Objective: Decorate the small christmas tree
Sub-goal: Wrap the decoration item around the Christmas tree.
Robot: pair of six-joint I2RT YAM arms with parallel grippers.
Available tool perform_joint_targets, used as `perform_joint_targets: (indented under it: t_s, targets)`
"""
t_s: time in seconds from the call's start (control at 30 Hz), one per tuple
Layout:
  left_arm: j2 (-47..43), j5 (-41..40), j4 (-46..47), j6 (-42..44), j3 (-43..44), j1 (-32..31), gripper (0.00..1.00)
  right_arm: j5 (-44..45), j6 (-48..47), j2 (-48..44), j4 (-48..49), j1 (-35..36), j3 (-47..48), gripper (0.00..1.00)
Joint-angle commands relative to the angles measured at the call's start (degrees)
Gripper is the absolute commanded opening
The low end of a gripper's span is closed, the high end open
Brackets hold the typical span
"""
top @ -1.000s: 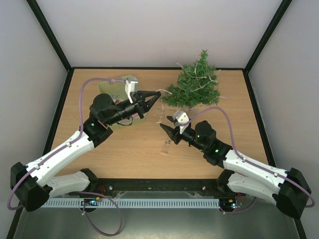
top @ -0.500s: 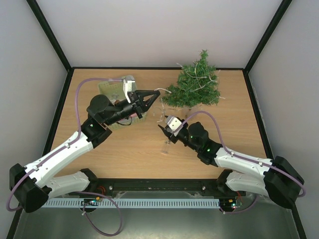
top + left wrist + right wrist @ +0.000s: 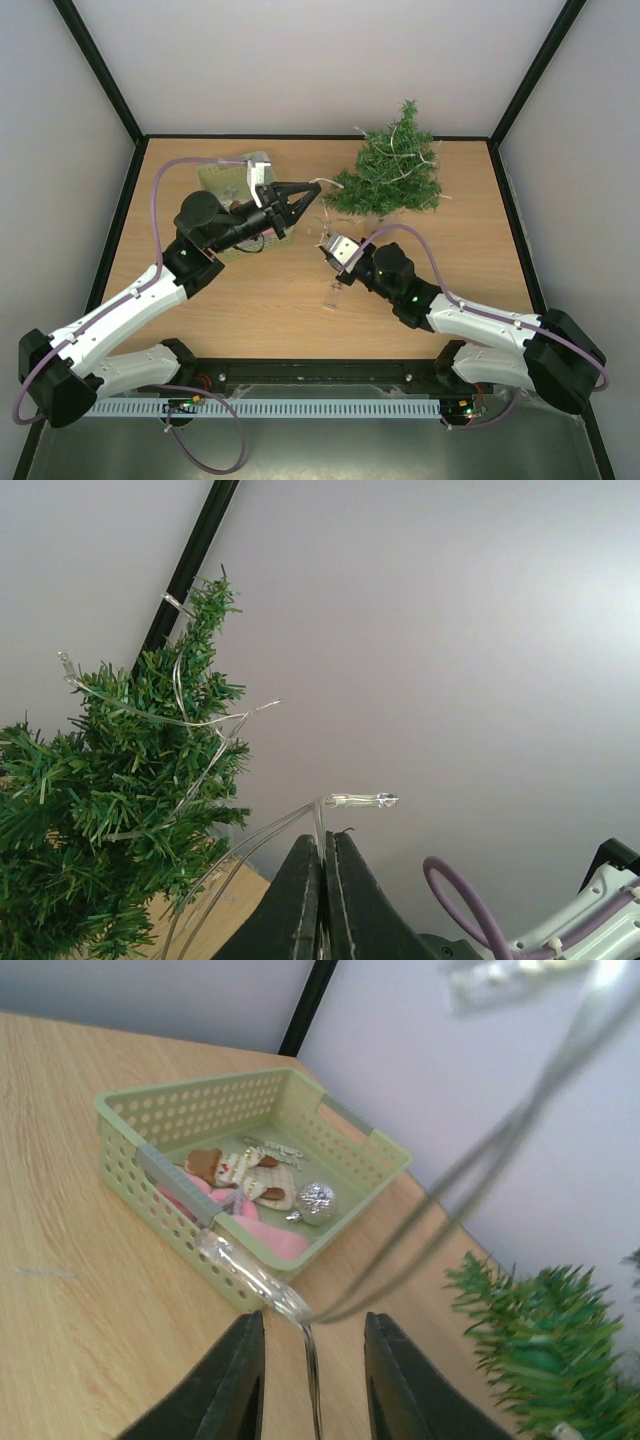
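Light wood-grain surface point(image 3: 250, 300), pale grey walls point(image 3: 300, 60), black corner posts point(image 3: 100, 70). Right of the perforated pale-green plastic basket point(image 3: 150, 1165), at the far edge: bushy conical small christmas tree point(image 3: 390, 175). Left gripper point(image 3: 325, 845) pinching a thin clear light string point(image 3: 360, 800); right gripper point(image 3: 305, 1330) spread, right of the basket.

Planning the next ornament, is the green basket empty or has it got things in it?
Not empty: the basket holds a small figure, a silver ball and something pink.
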Motion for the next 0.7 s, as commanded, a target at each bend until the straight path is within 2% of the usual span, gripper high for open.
perform_joint_targets:
  t_s: [0.0, 0.07, 0.1, 0.27, 0.37, 0.5, 0.67]
  targets:
    - [-1.59, 0.03, 1.47, -0.46, -0.78, 0.45, 0.02, -0.17, -1.31, -0.93, 0.38, 0.40, 2.02, 0.17]
    - [-1.76, -0.53, 0.93, -0.22, -0.80, 0.58, 0.02, -1.01, -0.67, -1.72, -0.80, 0.39, 1.96, 0.03]
    - [-1.81, -1.00, 0.61, 0.08, -0.80, 0.73, 0.02, -1.33, -0.15, -2.40, -1.82, 0.62, 1.92, 0.02]
    - [-0.66, -2.82, -2.60, 1.46, -0.62, 4.03, 0.02, -1.86, 2.98, -7.91, -9.13, 1.42, 1.05, 0.02]
    - [-0.24, -1.75, -3.23, 1.33, -0.54, 6.27, 0.02, -6.23, 6.25, -9.79, -15.52, 1.40, 3.89, 0.02]
    - [0.52, -2.38, -5.54, 2.61, 0.00, 7.61, 0.02, -15.94, 11.09, -11.98, -29.49, 1.45, 10.20, 0.02]
    - [0.78, -2.66, -6.02, -0.24, -1.82, 10.25, 0.02, -18.08, 17.63, -21.23, -34.74, 1.43, 12.07, 0.02]
